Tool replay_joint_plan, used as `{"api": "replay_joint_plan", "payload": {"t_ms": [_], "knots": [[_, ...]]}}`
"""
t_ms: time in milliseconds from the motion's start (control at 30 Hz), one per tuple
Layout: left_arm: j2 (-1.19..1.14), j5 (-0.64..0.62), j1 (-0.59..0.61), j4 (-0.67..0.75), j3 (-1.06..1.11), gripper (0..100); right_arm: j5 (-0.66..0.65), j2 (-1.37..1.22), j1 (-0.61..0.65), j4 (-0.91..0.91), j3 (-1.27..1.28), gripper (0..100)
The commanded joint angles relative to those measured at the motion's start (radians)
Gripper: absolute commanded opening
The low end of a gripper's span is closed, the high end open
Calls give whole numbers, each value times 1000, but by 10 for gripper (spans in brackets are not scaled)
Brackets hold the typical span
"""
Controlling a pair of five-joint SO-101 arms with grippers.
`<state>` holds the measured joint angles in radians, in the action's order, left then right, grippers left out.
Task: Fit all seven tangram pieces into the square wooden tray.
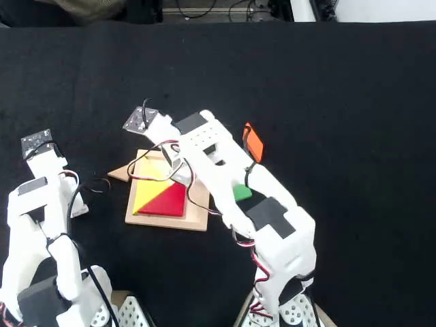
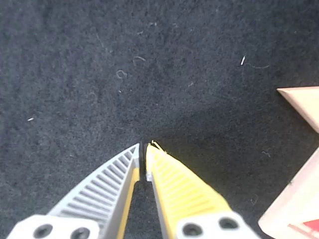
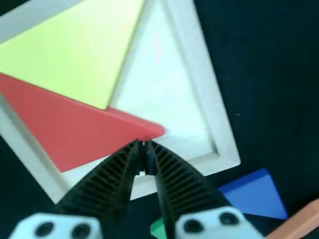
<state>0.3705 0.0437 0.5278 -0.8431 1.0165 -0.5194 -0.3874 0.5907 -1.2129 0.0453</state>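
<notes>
Right gripper (image 3: 144, 144) closed above one tray (image 3: 208, 99), two triangles (image 3: 75, 50) (image 3: 65, 129) inside

One wooden tray (image 1: 199, 222). Two inside: yellow triangle (image 1: 151, 178), red triangle (image 1: 169, 201). Four outside: orange piece (image 1: 253, 143), green piece (image 1: 242, 193), blue triangle (image 3: 249, 198), pale piece (image 1: 119, 173).

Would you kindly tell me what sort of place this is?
Probably a robotics lab bench: a black cloth-covered table, cables beyond its far edge, and a wooden tangram tray set out for practice.
</notes>
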Motion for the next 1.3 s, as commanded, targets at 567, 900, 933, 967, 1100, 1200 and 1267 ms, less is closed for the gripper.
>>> {"api": "replay_joint_plan", "payload": {"t_ms": [567,900,933,967,1100,1200,1267], "knots": [[21,-2,-10,8,-4,30,-5,140,115,-141,-4,11],[21,-2,-10,6,-4,30,49,142,264,-71,134,11],[21,-2,-10,6,-4,30,49,142,259,-71,136,11],[21,-2,-10,6,-4,30,49,140,255,-71,136,11],[21,-2,-10,6,-4,30,43,94,210,-68,130,11],[21,-2,-10,6,-4,30,43,28,160,-34,130,11],[21,-2,-10,6,-4,30,43,-4,127,-26,127,11]]}}
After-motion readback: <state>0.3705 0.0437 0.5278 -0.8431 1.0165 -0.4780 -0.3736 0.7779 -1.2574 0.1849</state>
